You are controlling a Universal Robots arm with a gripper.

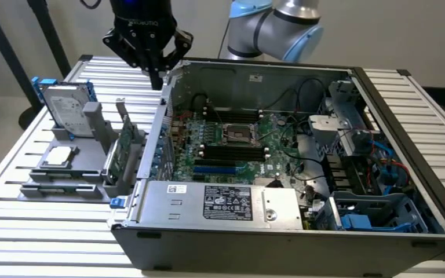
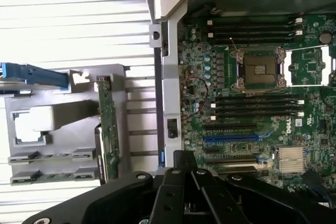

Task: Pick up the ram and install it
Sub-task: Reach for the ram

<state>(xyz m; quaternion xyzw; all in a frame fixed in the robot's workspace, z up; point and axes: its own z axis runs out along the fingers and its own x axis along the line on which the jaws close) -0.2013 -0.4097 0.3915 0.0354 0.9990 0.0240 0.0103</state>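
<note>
— Exterior view: we see the gripper [image 1: 157, 80] over the computer case's [image 1: 284, 246] far corner, jaws closed on nothing.
— And the ram [image 1: 56, 187]?
— We find it lying in the gray holder [image 1: 79, 171], well apart.

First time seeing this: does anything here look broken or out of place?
Nothing looks damaged or spilled. The computer case lies open, with a hard drive and a green card standing in the gray holder beside it.
</note>
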